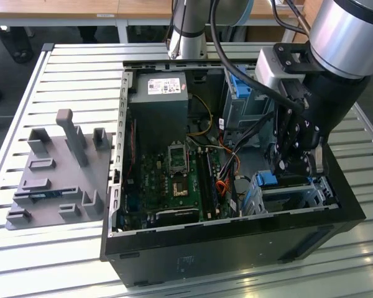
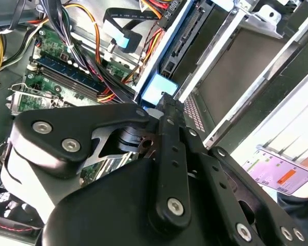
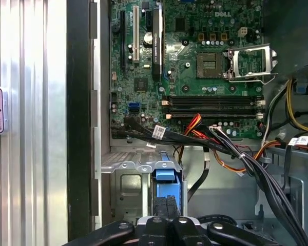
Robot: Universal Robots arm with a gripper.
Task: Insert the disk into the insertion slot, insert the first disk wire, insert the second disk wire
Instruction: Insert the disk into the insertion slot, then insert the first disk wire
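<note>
We locate the open black metal computer case [image 1: 236, 236] on the slatted silver metal table [image 1: 68, 68], with the grey plastic fixture tray [image 1: 56, 174] beside it toward the exterior view's left. Inside the case, the green motherboard [image 1: 168, 180] lies on the floor, the grey box-shaped power supply [image 1: 158, 102] sits behind it, and the low silver perforated-metal insertion slot [image 1: 311, 192] occupies the near corner toward the exterior view's right, in front of the taller grey metal cage [image 1: 239, 102]. The silver-grey disk in its blue plastic carrier [image 3: 164, 179] sits at the slot's motherboard-side end, touching the black gripper [image 3: 167, 201], with the bundle of black and orange wires [image 3: 220, 148] between slot and motherboard.
</note>
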